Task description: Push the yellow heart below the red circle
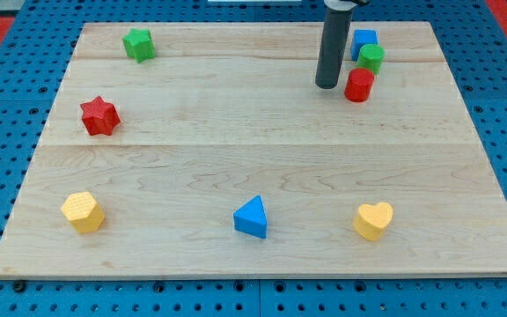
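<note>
The yellow heart (374, 219) lies near the view's bottom right of the wooden board (262, 158). The red circle block (359, 84) stands near the view's top right, far above the heart. My tip (327, 85) is the lower end of a dark rod. It rests on the board just left of the red circle, a small gap apart. The tip is far from the yellow heart.
A green block (371, 57) and a blue block (363, 40) crowd just above the red circle. A green star (138, 44) sits top left, a red star (99, 115) at left, a yellow hexagon (83, 211) bottom left, a blue triangle (252, 217) bottom centre.
</note>
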Controlling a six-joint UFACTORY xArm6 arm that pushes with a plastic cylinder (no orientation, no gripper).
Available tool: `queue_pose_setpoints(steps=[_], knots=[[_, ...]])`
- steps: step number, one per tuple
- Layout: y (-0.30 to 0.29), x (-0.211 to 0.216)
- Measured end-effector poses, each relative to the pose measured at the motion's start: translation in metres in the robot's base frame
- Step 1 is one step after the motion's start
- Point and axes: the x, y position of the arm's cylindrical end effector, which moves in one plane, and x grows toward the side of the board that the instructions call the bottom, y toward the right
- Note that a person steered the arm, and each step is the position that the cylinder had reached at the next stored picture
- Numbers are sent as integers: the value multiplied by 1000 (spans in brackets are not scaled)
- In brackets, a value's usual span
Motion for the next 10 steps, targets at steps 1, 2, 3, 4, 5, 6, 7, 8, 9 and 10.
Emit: queue_pose_setpoints(steps=[1,2,3,4,5,6,7,8,9,10], knots=[[39,14],[42,14],[57,33],[88,119],[93,174],[93,174],[88,190],[58,205],[72,239],[62,253]])
